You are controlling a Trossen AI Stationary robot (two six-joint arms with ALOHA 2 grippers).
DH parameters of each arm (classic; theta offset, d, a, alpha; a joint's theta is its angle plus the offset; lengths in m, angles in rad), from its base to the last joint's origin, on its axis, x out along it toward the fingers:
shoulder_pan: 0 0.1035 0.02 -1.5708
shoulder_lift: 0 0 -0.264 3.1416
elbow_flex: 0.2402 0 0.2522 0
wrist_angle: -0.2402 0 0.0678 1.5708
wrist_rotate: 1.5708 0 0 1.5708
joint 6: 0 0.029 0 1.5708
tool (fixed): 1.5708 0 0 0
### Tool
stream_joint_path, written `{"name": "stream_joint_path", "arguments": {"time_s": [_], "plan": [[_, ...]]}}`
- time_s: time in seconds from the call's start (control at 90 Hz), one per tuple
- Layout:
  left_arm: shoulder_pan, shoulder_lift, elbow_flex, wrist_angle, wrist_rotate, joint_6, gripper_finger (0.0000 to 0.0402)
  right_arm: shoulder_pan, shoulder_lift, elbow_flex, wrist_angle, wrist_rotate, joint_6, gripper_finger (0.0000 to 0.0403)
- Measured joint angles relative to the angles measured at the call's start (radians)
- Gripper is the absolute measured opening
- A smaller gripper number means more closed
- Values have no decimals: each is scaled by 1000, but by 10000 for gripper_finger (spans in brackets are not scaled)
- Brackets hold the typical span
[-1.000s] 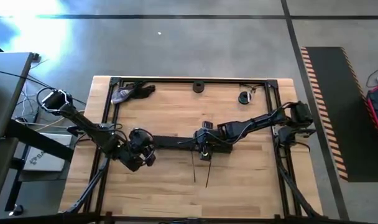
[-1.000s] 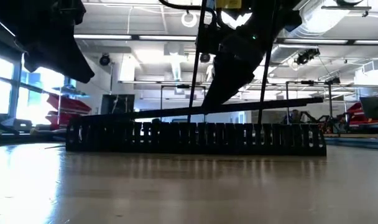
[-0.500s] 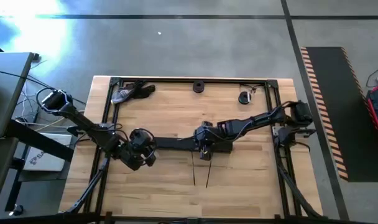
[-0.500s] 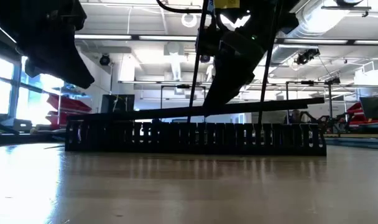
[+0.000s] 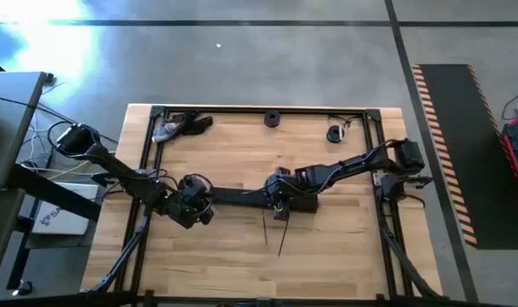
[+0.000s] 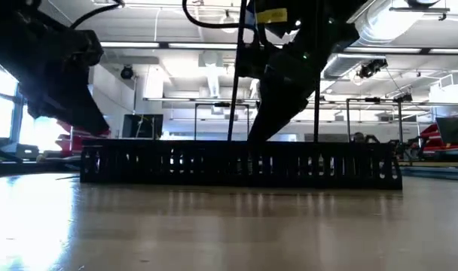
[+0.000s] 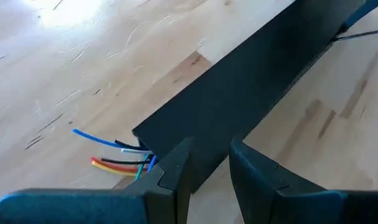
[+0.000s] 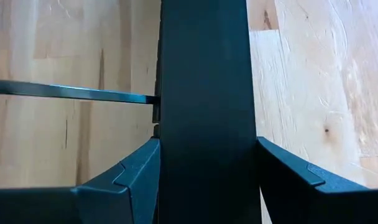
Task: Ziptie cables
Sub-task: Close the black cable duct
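Closest to the near edge of the wooden surface (image 5: 344, 247): two thin black strips (image 5: 265, 230), slanting out from the middle, one end of each up by the long black slotted duct (image 5: 238, 194).

Next, the duct itself, lying flat across the middle of the surface – seen at table height as a low wall of upright slots.

At its right part, the right claw (image 5: 281, 194), reaching in from the right side and astride the duct – clenched on it, one dark finger (image 8: 136, 177) against each long side in the wrist view, with a thin strip running off sideways from the duct's edge.

At the duct's left end, the left claw (image 5: 198, 207), raised a little above the surface in the low view. Released, with a narrow gap between its fingers (image 7: 176, 171) and nothing grasped; the corner of the duct just beyond the fingertips.

The cables (image 7: 117, 157) right there too: thin blue, orange, black and white strands poking out of that left end onto the bare wood, close beside the left claw.

Farthest off, along the far edge: a grey and black item (image 5: 178, 126) near the left corner, a small round black piece (image 5: 272, 118) at the middle, another dark round piece (image 5: 334, 133) toward the right.
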Motion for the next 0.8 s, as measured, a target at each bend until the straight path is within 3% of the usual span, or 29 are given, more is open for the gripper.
{"name": "stream_joint_path", "arguments": {"time_s": [0.322, 0.656, 0.8], "plan": [[34, 19, 0, -3, 30, 39, 59, 0, 0, 0, 1, -3, -2, 203], [51, 145, 8, 10, 31, 50, 8, 0, 0, 0, -11, -18, 9, 203], [50, 125, 18, -10, 57, 52, 1, 0, 0, 0, -11, -21, 9, 202]]}}
